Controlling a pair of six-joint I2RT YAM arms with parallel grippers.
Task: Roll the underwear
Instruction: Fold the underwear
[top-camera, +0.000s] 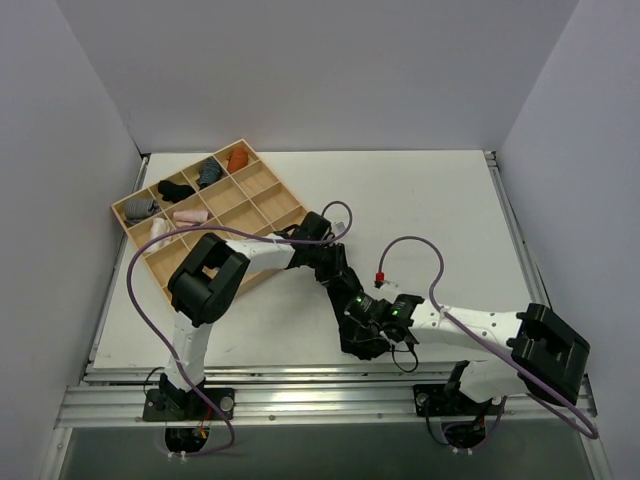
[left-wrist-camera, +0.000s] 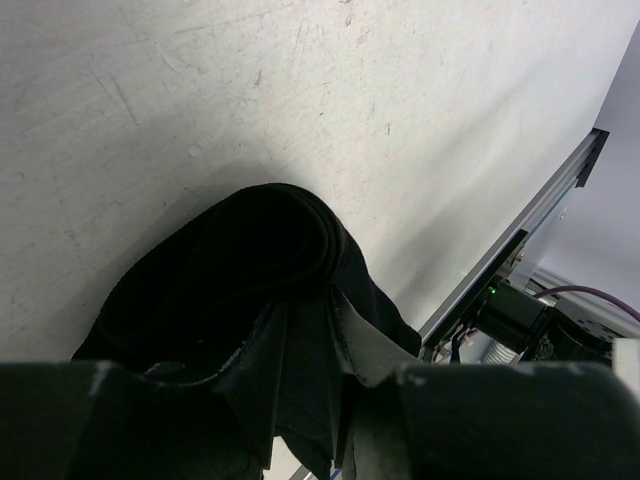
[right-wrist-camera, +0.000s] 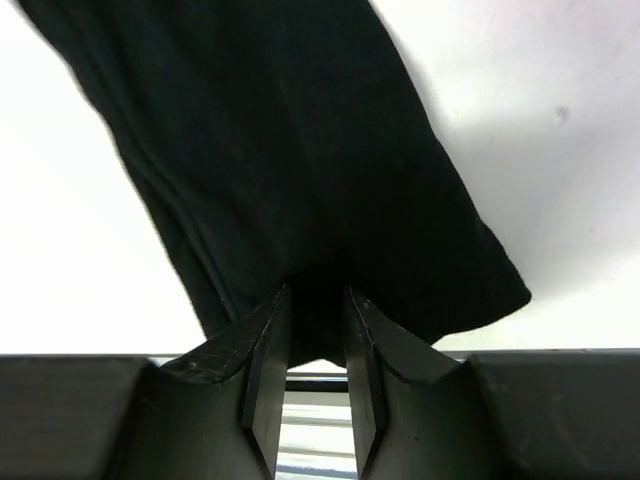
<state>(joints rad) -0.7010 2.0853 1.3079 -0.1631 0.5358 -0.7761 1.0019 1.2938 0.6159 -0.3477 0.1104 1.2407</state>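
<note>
right gripper (right-wrist-camera: 315, 300), by near table edge: jaws part open over hem of plain black soft fabric underwear (right-wrist-camera: 300, 150). underwear: partly rolled on flat white table (top-camera: 440, 220), between both grippers. left gripper (left-wrist-camera: 300, 370): jaws pinching bunched folds. light wooden compartment tray (top-camera: 275, 175): far left.

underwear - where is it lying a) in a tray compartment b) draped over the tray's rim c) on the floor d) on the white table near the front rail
d: the underwear lies bunched on the white table close to the front rail, well apart from the wooden tray.
</note>
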